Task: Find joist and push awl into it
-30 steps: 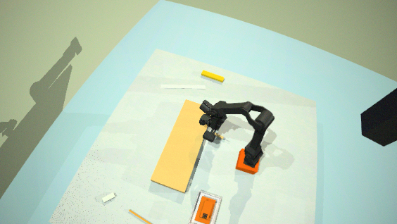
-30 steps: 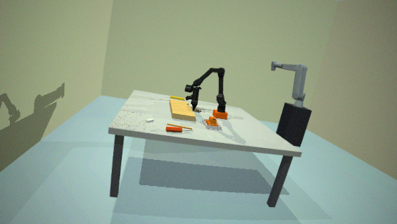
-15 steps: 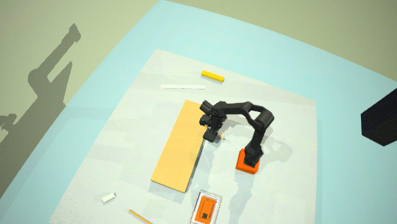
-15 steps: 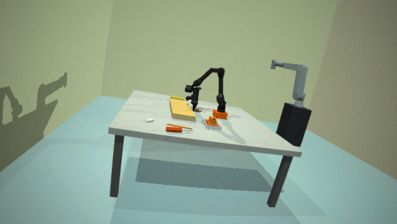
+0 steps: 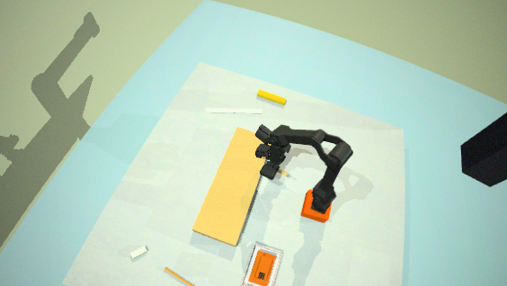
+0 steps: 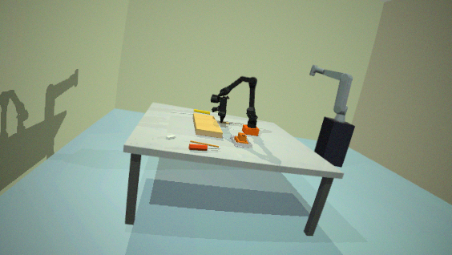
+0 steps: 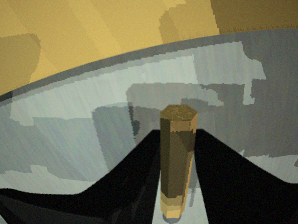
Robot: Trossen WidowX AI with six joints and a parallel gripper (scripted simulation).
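Observation:
The awl (image 7: pixel 178 155) (image 5: pixel 282 172) has a wooden, faceted handle and lies beside the panel's long edge, on the arm's base side. My gripper (image 7: pixel 177 136) is shut on the awl's handle, low over the table. The floor panel (image 5: pixel 229 193) (image 6: pixel 207 126) (image 7: pixel 75 35) is a long tan board. The orange stud finder (image 5: pixel 264 265) (image 6: pixel 241 139) rests in the tray (image 5: pixel 280 257). No hole shows on the visible part of the panel; the joist is hidden.
A yellow bar (image 5: pixel 271 97) (image 6: pixel 201 111) and a white strip (image 5: pixel 234 111) lie past the panel's far end. A white block (image 5: pixel 139 252) (image 6: pixel 171 137), an orange stick (image 5: pixel 179 276) and a red-handled screwdriver (image 6: pixel 198 147) lie near the other end. The arm's base (image 5: pixel 315 208) is orange.

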